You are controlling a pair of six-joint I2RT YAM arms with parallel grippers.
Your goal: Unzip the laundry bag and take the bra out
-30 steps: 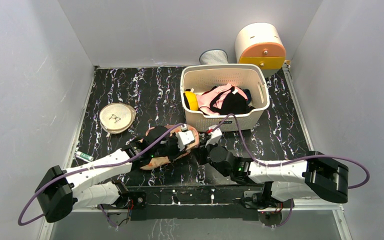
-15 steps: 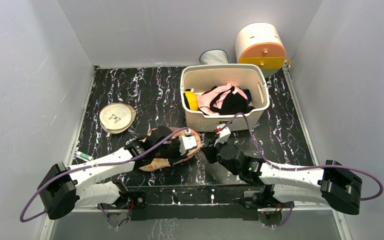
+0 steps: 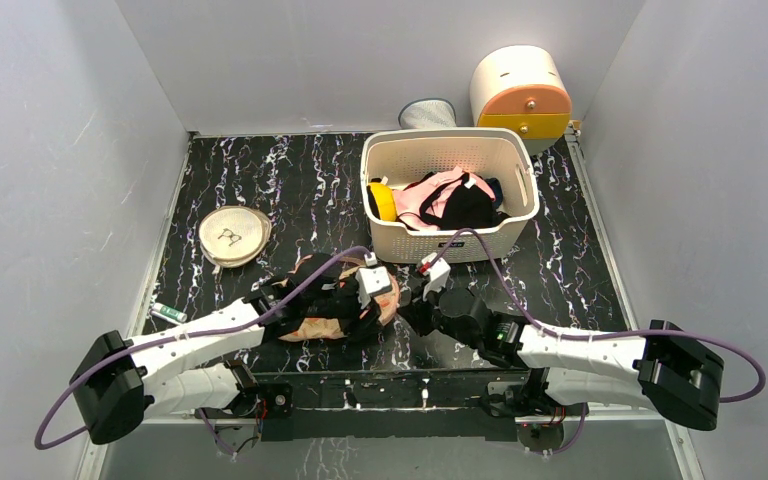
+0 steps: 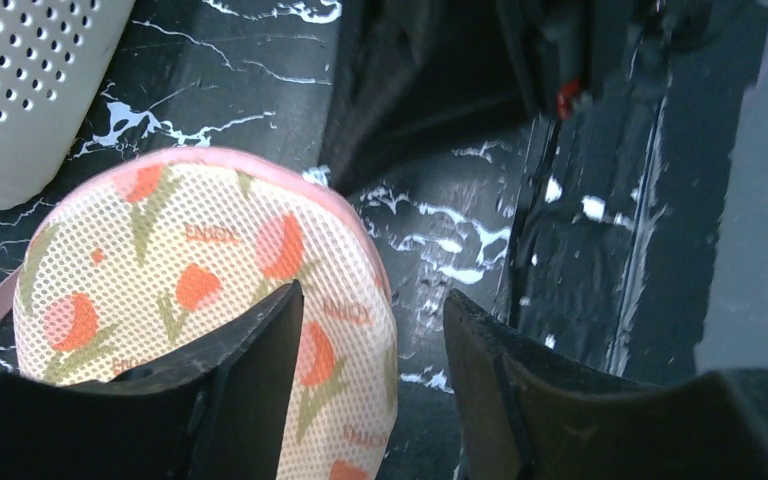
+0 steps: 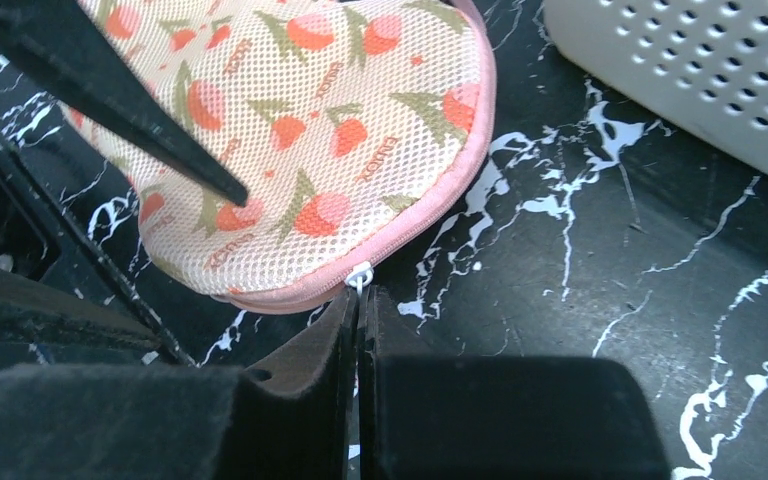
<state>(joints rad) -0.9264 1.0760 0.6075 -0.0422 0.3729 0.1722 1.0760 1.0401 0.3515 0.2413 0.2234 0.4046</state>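
The laundry bag (image 5: 300, 140) is a peach-pink mesh pouch with orange-red and green motifs and pink edging. Its right end is held up off the dark marbled table, and it is mostly under my left arm in the top view (image 3: 310, 327). My right gripper (image 5: 360, 294) is shut on the small white zipper pull (image 5: 359, 273) at the bag's near edge; it also shows in the top view (image 3: 410, 305). My left gripper (image 4: 372, 300) is open, with one finger (image 4: 250, 350) held over the bag (image 4: 190, 260) and the other beside it over the table. The bra is hidden.
A white perforated basket (image 3: 450, 243) stands just behind the bag, holding pink and black garments and a small yellow round object (image 3: 381, 200). A cream disc (image 3: 232, 234) lies at the left. A cream-and-orange drawer box (image 3: 520, 92) stands at the back right.
My right gripper has stayed shut at the bag's edge, shifting right and then back left. My left wrist has moved slightly over the bag, and the bag has shifted a little.
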